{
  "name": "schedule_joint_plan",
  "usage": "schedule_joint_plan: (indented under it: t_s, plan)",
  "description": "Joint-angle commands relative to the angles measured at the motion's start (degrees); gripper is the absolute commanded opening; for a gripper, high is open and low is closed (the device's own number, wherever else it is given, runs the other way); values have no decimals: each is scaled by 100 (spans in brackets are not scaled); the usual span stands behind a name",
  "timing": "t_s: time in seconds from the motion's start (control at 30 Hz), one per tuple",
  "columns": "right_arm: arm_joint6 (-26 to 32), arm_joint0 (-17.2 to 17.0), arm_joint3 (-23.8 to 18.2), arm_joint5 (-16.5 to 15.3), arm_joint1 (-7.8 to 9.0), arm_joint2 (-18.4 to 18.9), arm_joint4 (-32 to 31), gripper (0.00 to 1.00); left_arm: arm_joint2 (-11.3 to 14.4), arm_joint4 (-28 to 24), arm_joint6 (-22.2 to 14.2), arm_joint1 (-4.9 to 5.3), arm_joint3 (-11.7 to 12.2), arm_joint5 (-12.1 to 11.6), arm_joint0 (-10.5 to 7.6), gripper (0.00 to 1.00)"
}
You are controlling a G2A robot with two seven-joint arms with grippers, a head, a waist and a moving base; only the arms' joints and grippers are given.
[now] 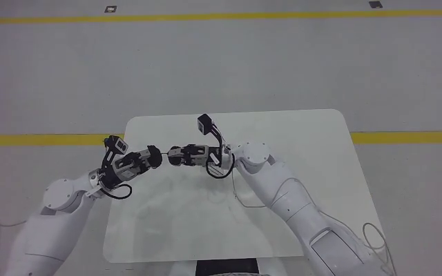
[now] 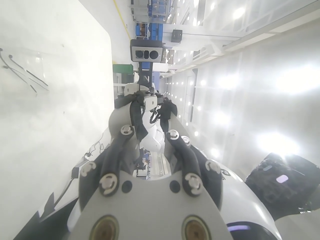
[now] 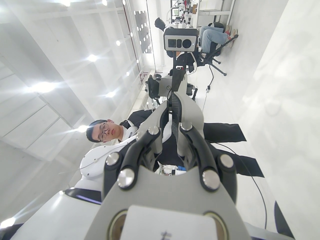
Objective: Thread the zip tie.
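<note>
Several thin dark plastic zip ties lie loose on the white table with rounded corners, well in from its edges and touching no part of the robot. They rest flat, some crossing or lying just beside one another.

Above the table, towards its left edge and nearer the far edge than the near edge, the two arms come in from opposite sides and meet tip to tip. The left end effector and the right end effector face each other and nearly touch.

In the left wrist view, the left end effector's pale fingers stand apart, with a clear gap between them through which the other arm shows. In the right wrist view, the right end effector has its fingers drawn together, the black ribbed pad closed against the opposite finger. Whether a tie is pinched there cannot be told.

Beyond the table's far edge, a yellow line runs across the grey floor, and a second yellow line passes under the table.
</note>
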Motion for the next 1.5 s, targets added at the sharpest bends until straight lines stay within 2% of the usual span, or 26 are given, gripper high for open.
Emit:
schedule_joint_plan:
  t_s: [0.0, 0.23, 0.33, 0.6, 1.1, 1.2, 1.33, 1.47]
  plan:
    - [9, 1, -29, 9, 3, -24, -18, 0, -4, 23, -3, -4, -2, -1, 4, 13]
    - [8, 15, -68, 16, 8, -97, -29, 0, 5, 54, -18, -24, -12, 12, 8, 6]
    - [17, 30, -63, 4, 12, -109, -10, 0, 0, 78, -30, -30, -9, 19, 5, 6]
    - [32, 60, -44, -25, 29, -117, 41, 0, -3, 186, -29, -45, -14, 39, 2, 15]
    - [68, 116, -7, 22, 36, -229, 63, 0, -4, 235, -77, -74, -46, 93, 7, 13]
    - [67, 126, 7, 14, 37, -239, 86, 0, -6, 248, -86, -78, -46, 108, 5, 12]
    - [63, 138, 21, 14, 39, -254, 103, 0, -4, 274, -84, -85, -33, 125, -4, 0]
    - [73, 146, 35, 10, 41, -274, 116, 0, 2, 290, -71, -94, 2, 127, -22, 0]
